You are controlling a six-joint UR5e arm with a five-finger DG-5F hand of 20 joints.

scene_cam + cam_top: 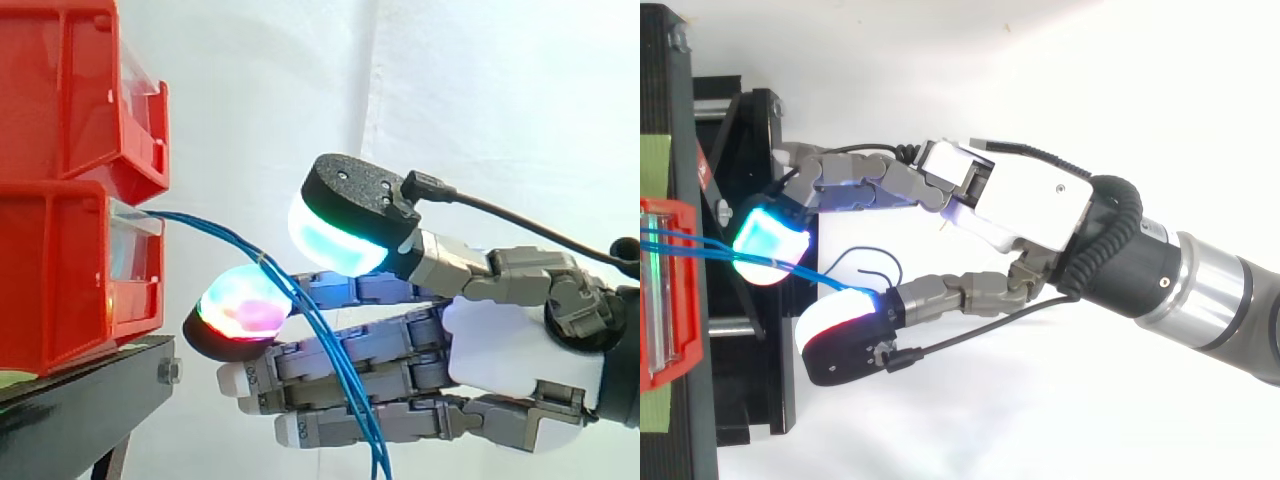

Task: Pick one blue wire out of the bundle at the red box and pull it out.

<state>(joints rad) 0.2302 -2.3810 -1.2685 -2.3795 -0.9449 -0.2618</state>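
Observation:
A few thin blue wires [215, 232] leave the front of the lower red box [60, 270] and curve right and down out of the side view's bottom edge. My hand [510, 350] reaches in from the right with straight fingers. The wires run through the gap between the thumb pad [340, 235], glowing cyan-green, and a finger pad [240, 310], glowing red. They lie against the red pad's upper edge, and the two pads stand a little apart. From above, the blue wires [700, 247] pass over the cyan pad [770, 240] toward the other pad [840, 325].
A second red bin [70, 90] is stacked on the lower one. Both rest on a black stand [80, 400] whose frame [750, 130] lies under my fingertips in the top view. A white curtain hangs behind.

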